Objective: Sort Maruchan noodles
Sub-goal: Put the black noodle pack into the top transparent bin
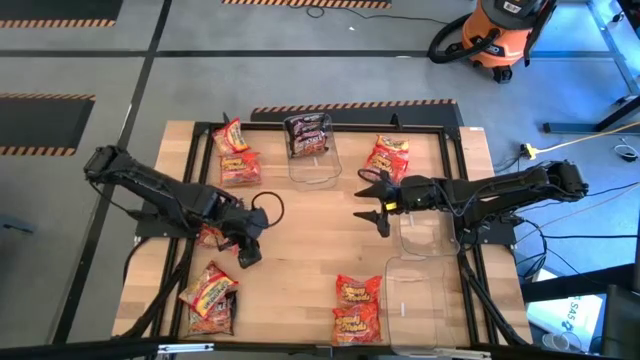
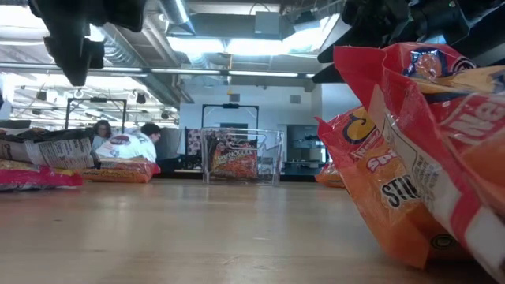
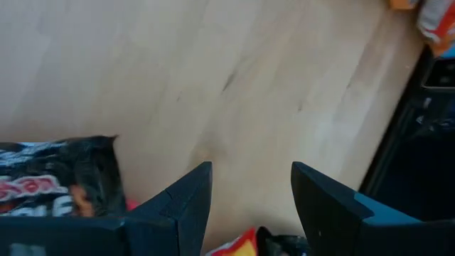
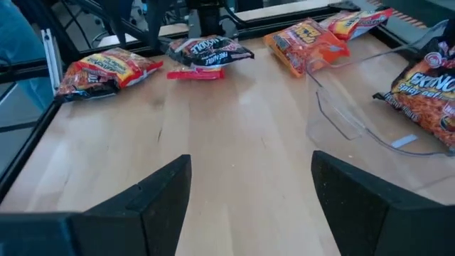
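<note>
At our near edge of the table point(image 1: 300, 260) lie two clusters of Maruchan noodles: a yellow-orange heap point(image 1: 210, 295) at the left corner and a red-orange pair point(image 1: 357, 308) toward the middle, with an empty clear bin point(image 1: 422, 300) just to the right of that pair. Moving inward, our left gripper point(image 1: 248, 238) hangs well above the left side with its fingers parted and nothing between them; a dark packet point(image 3: 60, 188) and a red-orange one lie on the table well below it, on the side toward the arm's base rather than ahead of the fingertips. We judge that this packet is the left arm's nearest pick, and the gripper would have to draw back and turn to span it. Across bare wood, our right gripper point(image 1: 378, 203) hovers near the centre, jaws spread and empty, pointing left. Farther off, a far clear bin point(image 1: 312, 155) holds a dark packet point(image 1: 307, 132), with more red-orange packets point(image 1: 236, 155) to its left and others point(image 1: 388, 157) behind the right gripper.
</note>
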`<control>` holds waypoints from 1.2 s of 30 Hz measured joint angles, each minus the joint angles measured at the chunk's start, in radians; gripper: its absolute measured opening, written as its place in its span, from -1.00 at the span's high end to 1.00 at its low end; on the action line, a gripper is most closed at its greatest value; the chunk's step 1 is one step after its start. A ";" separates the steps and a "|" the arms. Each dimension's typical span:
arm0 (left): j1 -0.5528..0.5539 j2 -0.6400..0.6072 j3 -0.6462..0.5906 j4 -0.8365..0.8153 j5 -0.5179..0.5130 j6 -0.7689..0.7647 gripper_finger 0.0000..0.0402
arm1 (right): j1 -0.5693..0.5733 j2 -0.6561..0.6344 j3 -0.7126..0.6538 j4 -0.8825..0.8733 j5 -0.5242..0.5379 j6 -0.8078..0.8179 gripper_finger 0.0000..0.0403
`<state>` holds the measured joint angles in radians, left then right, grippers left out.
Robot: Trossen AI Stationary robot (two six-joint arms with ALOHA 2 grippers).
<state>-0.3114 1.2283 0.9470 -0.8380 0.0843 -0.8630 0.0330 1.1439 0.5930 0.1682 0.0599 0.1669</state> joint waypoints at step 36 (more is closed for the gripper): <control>0.138 0.087 -0.179 -0.490 0.086 0.185 0.07 | -0.001 0.000 0.000 0.018 0.146 -0.115 -0.34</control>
<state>-0.1733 1.3155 0.7681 -1.3277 0.1703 -0.6781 0.0322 1.1439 0.5934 0.1863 0.2062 0.0520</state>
